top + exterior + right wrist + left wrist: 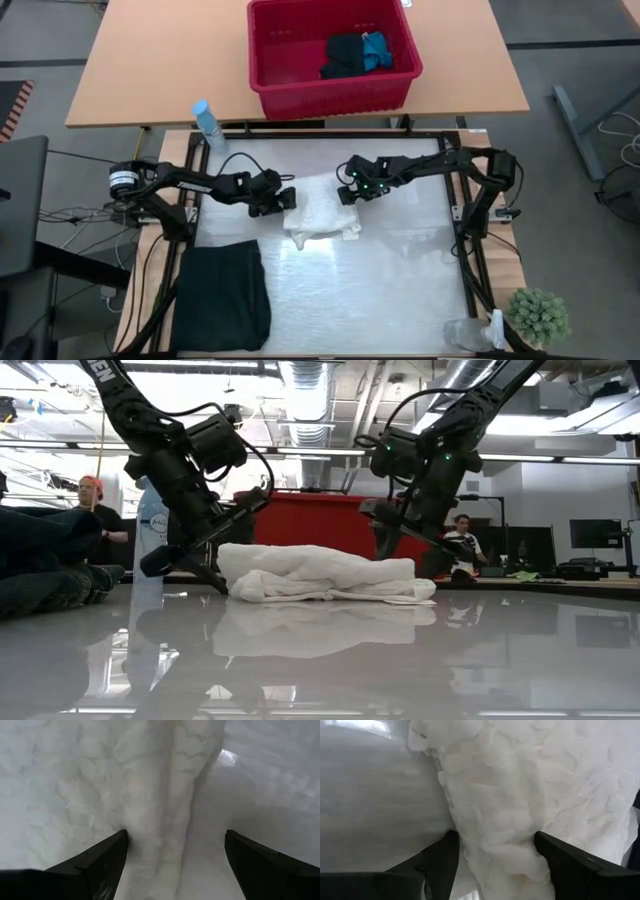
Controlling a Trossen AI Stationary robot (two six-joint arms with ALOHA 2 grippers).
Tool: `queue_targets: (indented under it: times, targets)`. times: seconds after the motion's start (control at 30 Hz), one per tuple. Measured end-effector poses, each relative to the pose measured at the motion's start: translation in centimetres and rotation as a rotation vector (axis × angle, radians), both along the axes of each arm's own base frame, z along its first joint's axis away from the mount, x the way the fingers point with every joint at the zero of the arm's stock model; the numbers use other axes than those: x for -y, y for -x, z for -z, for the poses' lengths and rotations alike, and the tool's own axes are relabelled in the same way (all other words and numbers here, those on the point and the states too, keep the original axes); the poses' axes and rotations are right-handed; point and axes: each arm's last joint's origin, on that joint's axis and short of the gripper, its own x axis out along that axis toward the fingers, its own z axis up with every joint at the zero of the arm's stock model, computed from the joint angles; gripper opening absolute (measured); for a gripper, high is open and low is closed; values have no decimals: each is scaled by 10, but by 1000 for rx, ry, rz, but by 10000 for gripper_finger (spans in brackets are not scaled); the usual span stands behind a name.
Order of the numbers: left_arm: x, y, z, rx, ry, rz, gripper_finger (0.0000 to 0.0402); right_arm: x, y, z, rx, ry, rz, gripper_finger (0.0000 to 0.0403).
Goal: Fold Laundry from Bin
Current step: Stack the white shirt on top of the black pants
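The white crinkled garment lies bunched in the middle of the table. My left gripper is at its left edge, open and slanting down, with a ridge of the cloth between its fingers. My right gripper is at its far right edge, open too, with one finger over a long fold and the other over bare table. A black garment lies folded flat at the near left. The red bin stands on the far table and holds a black item and a blue item. My left gripper stands astride the bunched ridge at the garment's left edge, slanting down from the table's left. The cloth fills the gap between the fingers, but I cannot tell whether they touch it. My right gripper slants down over the fold's edge; I cannot tell whether it touches either.
A spray bottle stands at the table's far left corner. A clear bottle stands at the near right next to a small plant. Bare table lies near of the white garment. People sit in the room behind.
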Motion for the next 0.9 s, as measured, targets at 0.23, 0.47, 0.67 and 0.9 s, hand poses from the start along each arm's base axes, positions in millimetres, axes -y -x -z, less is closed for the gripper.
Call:
queue_targets:
  times: [0.23,0.47,0.67,0.9]
  targets:
    - [2,-1,2,-14,-12,-40,254,0,-2,0,39,-7,15,343]
    - [2,-1,2,-9,-26,-44,245,-6,-16,22,49,-63,-37,312]
    - [7,-2,5,-28,-35,-38,166,-14,-29,34,100,-99,-14,281]
    - [9,-10,11,17,-59,-25,29,-13,-31,34,130,-111,-9,184]
